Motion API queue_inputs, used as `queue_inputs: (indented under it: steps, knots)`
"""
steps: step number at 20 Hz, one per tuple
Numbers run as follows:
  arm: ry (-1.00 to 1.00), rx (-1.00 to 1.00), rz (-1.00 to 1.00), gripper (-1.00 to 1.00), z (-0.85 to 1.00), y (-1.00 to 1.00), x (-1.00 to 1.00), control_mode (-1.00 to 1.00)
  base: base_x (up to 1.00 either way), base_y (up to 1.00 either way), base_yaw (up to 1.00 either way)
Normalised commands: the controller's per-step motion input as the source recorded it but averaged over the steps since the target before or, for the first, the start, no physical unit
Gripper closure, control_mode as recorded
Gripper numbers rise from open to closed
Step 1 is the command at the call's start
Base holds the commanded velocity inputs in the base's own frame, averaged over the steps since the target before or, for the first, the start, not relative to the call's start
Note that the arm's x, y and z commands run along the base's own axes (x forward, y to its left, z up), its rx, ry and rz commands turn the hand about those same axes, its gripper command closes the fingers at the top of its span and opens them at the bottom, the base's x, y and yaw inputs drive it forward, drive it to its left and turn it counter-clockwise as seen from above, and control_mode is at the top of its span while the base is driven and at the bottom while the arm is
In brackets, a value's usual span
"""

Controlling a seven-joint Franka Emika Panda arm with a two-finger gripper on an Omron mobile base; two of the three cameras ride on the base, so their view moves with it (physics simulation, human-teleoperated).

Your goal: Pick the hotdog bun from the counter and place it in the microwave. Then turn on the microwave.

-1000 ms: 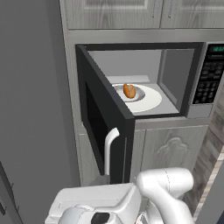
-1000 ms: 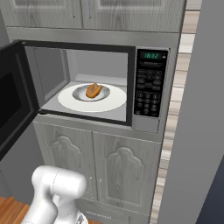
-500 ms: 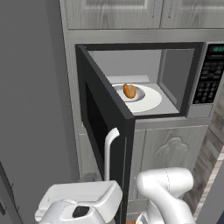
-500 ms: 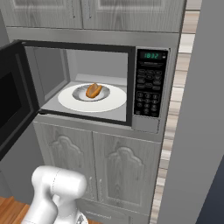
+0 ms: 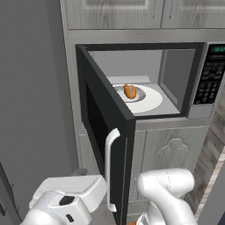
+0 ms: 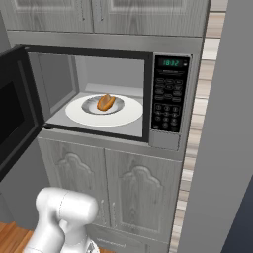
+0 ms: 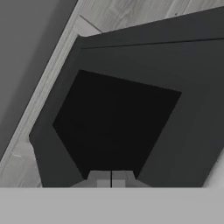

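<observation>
Kitchen: built-in microwave point(image 6: 108, 94), cabinets point(image 6: 111, 195)

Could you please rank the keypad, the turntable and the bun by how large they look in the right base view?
1. Turntable, widest by far.
2. Keypad, a tall, narrow panel.
3. Bun, smallest, lying in a small dish on the turntable.
</observation>
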Motion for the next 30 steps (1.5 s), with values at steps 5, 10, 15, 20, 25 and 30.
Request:
queue_inputs:
  steps: [5,10,15,20,25,30]
  knots:
    - [0.00,0.00,-0.03,1.00,-0.25,0.25,0.32,-1.00,0.00,0.00,0.00]
    - [0.00,0.00,-0.03,1.00,-0.27,0.26,0.32,-1.00,0.00,0.00,0.00]
    - [0.00,0.00,-0.03,1.00,-0.21,0.25,0.29,-1.00,0.00,0.00,0.00]
    - [0.00,0.00,-0.03,1.00,-0.19,0.22,0.30,-1.00,0.00,0.00,0.00]
    - [0.00,0.00,-0.04,1.00,-0.16,0.22,0.26,-1.00,0.00,0.00,0.00]
    - [0.00,0.00,-0.07,1.00,-0.02,0.06,0.13,-1.00,0.00,0.00,0.00]
